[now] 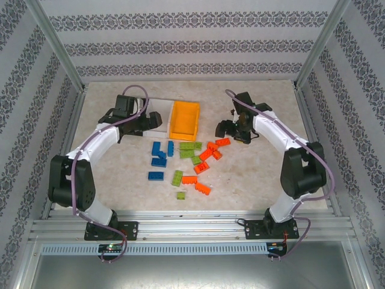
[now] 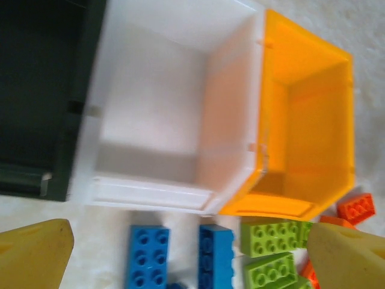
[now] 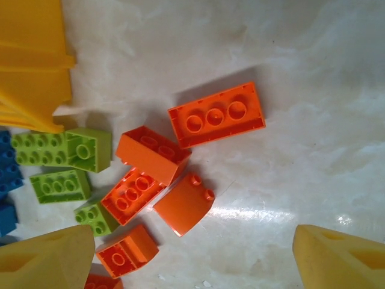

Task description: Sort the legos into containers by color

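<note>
Scattered loose at mid-table: about twenty small studded plastic legos (image 1: 186, 162), blue at 9 o'clock of the heap, lime green in the middle, orange-red from 3 round to 5 o'clock. Probably light, hard and rigid, with slick moulded walls, so no fear of crushing, but some risk of skidding or squirting out of a skewed pinch. Best taken across the two long flat sides, low on the body, not over the studs. Beneath the right gripper (image 3: 192, 259), spread wide with nothing between the fingers: an orange-red brick (image 3: 216, 114) lying hollow side up at 12 o'clock, apart from its neighbours, likely the easiest pick. At 11 to 12 o'clock of the heap, three open-topped rectangular plastic containers in a close row: black bin (image 2: 42, 90) at the 9 o'clock end, white bin (image 2: 168, 102) in the middle, orange bin (image 2: 307, 132) at the 3 o'clock end. White and orange bare inside; black too dark to judge. Over the white bin: left gripper (image 2: 192, 256), likewise spread and empty.
</note>
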Robot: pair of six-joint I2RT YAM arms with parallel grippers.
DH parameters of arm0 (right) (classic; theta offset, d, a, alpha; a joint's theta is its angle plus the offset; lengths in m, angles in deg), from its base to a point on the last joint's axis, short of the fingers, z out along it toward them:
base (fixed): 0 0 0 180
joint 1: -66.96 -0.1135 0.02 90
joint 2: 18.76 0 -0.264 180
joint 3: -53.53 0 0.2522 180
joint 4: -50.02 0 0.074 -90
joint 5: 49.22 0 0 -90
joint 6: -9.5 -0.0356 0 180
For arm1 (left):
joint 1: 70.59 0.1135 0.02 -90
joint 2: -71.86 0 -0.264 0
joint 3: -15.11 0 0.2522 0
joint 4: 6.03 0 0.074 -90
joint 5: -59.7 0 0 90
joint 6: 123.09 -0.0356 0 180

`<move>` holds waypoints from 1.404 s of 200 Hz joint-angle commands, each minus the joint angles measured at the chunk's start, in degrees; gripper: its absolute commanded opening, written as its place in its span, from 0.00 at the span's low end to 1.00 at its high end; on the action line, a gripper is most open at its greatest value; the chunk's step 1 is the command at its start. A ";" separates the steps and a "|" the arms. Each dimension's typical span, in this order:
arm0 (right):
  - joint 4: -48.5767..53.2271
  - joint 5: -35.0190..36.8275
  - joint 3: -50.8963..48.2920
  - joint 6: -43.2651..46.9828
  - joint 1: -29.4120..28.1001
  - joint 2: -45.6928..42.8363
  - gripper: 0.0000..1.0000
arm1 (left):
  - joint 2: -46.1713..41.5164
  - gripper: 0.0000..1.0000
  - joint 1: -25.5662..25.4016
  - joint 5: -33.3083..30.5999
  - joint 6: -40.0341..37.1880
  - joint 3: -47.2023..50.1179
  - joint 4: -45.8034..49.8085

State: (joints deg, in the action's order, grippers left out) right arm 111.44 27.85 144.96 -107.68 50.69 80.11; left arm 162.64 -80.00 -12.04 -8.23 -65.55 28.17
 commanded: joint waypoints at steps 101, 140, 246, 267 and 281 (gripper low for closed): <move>5.55 1.02 6.90 -47.16 -0.48 11.28 0.77 | 1.30 1.00 -3.33 -0.45 2.13 -1.52 2.66; 3.45 0.75 6.70 -53.82 -0.95 13.39 0.75 | -1.40 1.00 -3.33 -2.76 1.21 0.33 4.11; 2.94 0.31 8.26 -54.85 -0.98 19.62 0.67 | -3.58 1.00 -3.16 -4.66 0.88 2.92 4.52; 3.68 0.38 9.22 -54.57 -0.89 20.78 0.65 | -4.20 1.00 -3.25 -4.79 1.01 3.91 4.08; 3.83 0.66 9.65 -54.38 -0.88 21.31 0.63 | -4.77 1.00 -3.15 -4.83 1.24 4.70 3.82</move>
State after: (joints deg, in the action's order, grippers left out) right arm 113.25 28.24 153.05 -161.60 49.93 99.39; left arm 160.15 -82.91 -15.82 -6.92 -62.12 31.34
